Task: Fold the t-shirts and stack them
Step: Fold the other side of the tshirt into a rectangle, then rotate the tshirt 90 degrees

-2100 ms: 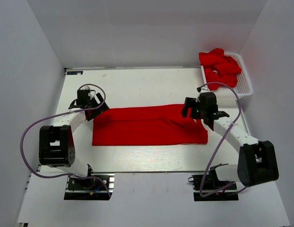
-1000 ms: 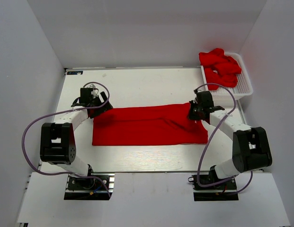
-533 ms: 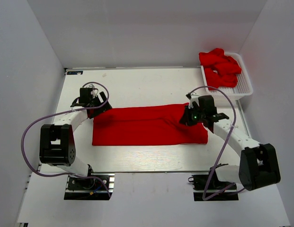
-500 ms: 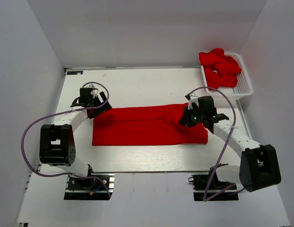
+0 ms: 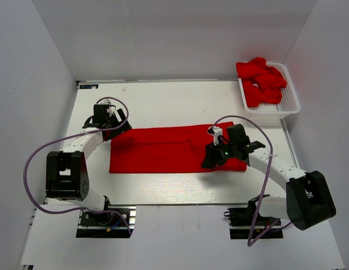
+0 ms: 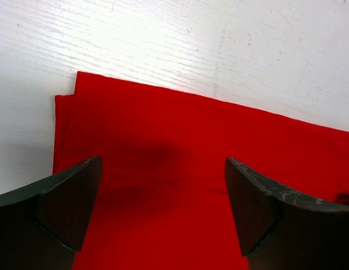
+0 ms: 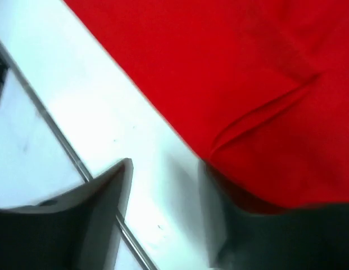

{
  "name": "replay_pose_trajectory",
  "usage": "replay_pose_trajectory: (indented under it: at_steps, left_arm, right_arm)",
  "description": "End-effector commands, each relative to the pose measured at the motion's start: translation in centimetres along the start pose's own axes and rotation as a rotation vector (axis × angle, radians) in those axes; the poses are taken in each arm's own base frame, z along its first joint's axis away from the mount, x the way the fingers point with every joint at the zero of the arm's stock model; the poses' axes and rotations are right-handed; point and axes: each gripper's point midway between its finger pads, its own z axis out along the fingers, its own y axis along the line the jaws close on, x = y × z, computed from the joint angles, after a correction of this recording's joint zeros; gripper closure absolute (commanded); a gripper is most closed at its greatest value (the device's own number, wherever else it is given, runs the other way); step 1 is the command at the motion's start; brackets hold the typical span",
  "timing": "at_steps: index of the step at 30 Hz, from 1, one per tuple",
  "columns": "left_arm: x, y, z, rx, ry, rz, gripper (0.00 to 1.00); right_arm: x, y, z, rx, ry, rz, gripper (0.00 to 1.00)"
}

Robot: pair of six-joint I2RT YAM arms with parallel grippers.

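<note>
Cloth first: one red t-shirt [image 5: 174,149], folded to a long band, flat across the middle of the counter [image 5: 163,101]. More t-shirts [image 5: 261,79] heaped in a white mesh basket [image 5: 291,104] at the upper right of the overhead view, well apart from the band. Left tool [image 5: 118,127] at the band's upper left corner; seen from the left wrist, spread wide, fingers [image 6: 50,214] low at either side of the frame, nothing gripped, red cloth between them with its corner toward the upper left. Right tool [image 5: 209,162] at the band's lower edge, right of centre. From the right wrist, parted to a moderate gap, one finger [image 7: 84,219] over bare counter at lower left, the other at lower right meeting the hem; cannot tell whether under or over the cloth.
</note>
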Motion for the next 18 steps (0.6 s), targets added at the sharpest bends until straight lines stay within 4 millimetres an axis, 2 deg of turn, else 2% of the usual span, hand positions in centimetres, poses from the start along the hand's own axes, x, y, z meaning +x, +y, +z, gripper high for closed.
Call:
replay_pose_trajectory:
  at_steps: [1, 4, 6, 7, 8, 10, 11, 12, 14, 18]
  left_arm:
    - [-0.7, -0.1, -1.4, -0.006, -0.041, 0.022, 0.0]
    - [-0.7, -0.1, -1.4, -0.006, -0.041, 0.022, 0.0]
    - [-0.7, -0.1, -1.4, -0.006, -0.041, 0.022, 0.0]
    - [-0.7, -0.2, -1.4, 0.002, -0.037, 0.022, 0.0]
    - [-0.7, -0.2, -1.4, 0.002, -0.037, 0.022, 0.0]
    - [-0.7, -0.2, -1.4, 0.002, -0.037, 0.022, 0.0]
    - [-0.7, -0.2, -1.4, 0.002, -0.037, 0.022, 0.0]
    - [-0.7, -0.2, -1.4, 0.002, -0.037, 0.022, 0.0]
    - [-0.7, -0.2, -1.4, 0.002, -0.037, 0.031, 0.0]
    - [-0.7, -0.2, -1.5, -0.002, -0.029, 0.03, 0.0]
  right_arm:
    - [0.4, 2.0, -0.7, -0.075, 0.024, -0.043, 0.1]
    - [-0.5, 0.3, -0.9, 0.046, -0.012, -0.052, 0.1]
    - [-2.5, -1.0, -1.1, 0.141, -0.088, -0.005, 0.1]
    - [-3.2, -1.3, -1.2, 0.156, -0.112, 0.006, 0.1]
    - [-4.8, -1.5, -1.1, 0.162, -0.165, -0.014, 0.1]
    - [-5.1, -1.9, -0.5, 0.166, -0.161, 0.019, 0.1]
    - [-6.1, -1.9, -0.5, 0.167, -0.177, 0.01, 0.1]
    - [-5.3, -3.0, 0.5, 0.195, -0.133, 0.046, 0.1]
    - [-4.9, -4.3, 1.4, 0.226, -0.106, 0.071, 0.1]
    - [-5.2, -5.4, 2.7, 0.238, -0.09, 0.086, 0.1]
